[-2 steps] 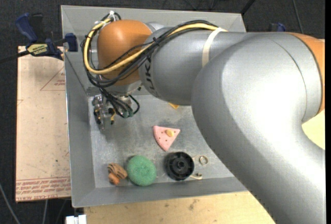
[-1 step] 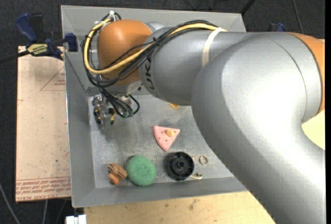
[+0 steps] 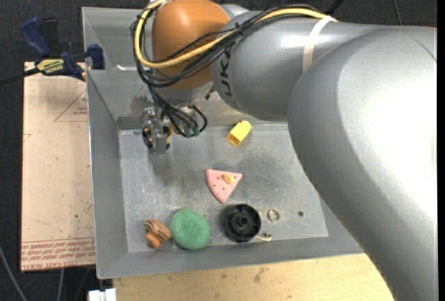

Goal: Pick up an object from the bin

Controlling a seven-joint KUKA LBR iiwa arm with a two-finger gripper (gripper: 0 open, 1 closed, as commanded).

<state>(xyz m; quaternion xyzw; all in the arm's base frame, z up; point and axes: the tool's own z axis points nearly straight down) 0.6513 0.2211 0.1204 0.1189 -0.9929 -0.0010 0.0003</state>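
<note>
- Camera view from above: the hand (image 3: 158, 136) is seen low over the bare floor of the bin (image 3: 139, 185), close to the far corner on the view's left, hung beneath the orange wrist cover (image 3: 184, 39) of the arm (image 3: 348, 84).
- Whether the hand is released or clenched cannot be told; nothing is seen gripped in it.
- No thing is judged to have been picked yet: every thing in sight is lying on the bin floor.
- A yellow block (image 3: 239, 133) is found nearest the hand, beside it toward the bin's right edge but apart from it, with bare floor between.
- A pink wedge (image 3: 223, 183) is placed near the middle of the floor, well apart from the hand.
- Along the near edge a row is formed: a small brown lump (image 3: 157, 233) toward the near-left corner, a green ball (image 3: 190, 229) just beside it, a black round part (image 3: 241, 222), and a small metal ring (image 3: 272, 214).
- The task is therefore judged to be at its start: a thing has to be chosen, the hand brought over it and closed round it, and the thing lifted clear of the bin.
- The yellow block is judged the shortest reach, though no choice is shown.
</note>
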